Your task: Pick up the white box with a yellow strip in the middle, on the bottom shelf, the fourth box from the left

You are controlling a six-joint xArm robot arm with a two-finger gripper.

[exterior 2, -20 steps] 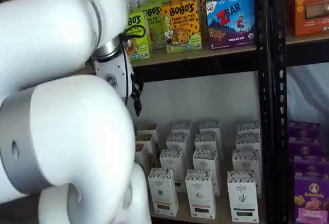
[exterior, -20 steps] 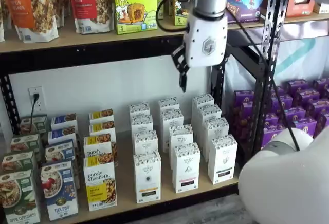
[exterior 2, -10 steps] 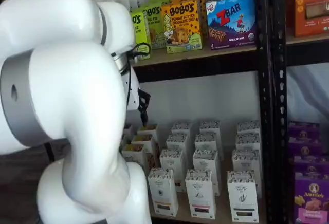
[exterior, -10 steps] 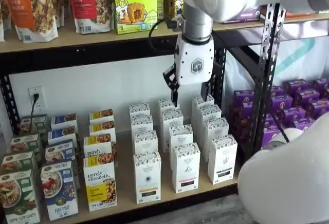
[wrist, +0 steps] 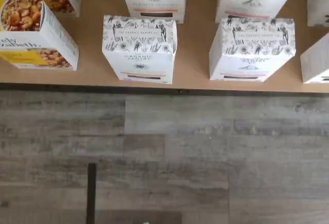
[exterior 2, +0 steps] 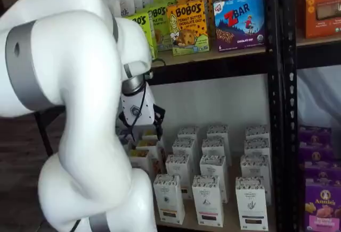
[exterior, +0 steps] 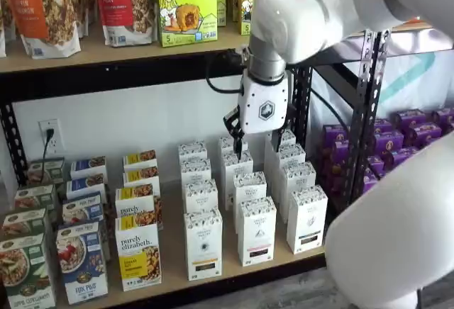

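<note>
The white box point(exterior: 203, 244) stands at the front of its column on the bottom shelf point(exterior: 172, 256), right of the purely elizabeth boxes. It has a speckled top, a round emblem and a thin band low on the front. It also shows in the wrist view point(wrist: 140, 49) and in a shelf view point(exterior 2: 169, 199). My gripper point(exterior: 255, 146) hangs above the back rows of white cartons, higher than the box and further back to its right. A gap shows between its black fingers, which hold nothing. In a shelf view point(exterior 2: 143, 128) the arm partly hides it.
Similar white cartons point(exterior: 257, 231) stand in columns to the right, and a purely elizabeth box point(exterior: 138, 258) stands to the left. The upper shelf point(exterior: 106, 57) holds snack bags and Bobo's boxes. A black upright point(exterior: 365, 110) stands at the right, with purple boxes point(exterior: 411, 139) beyond it.
The gripper has come down and slightly left, from below the upper shelf to just over the back white cartons. The arm has swung with it. No box has moved.
</note>
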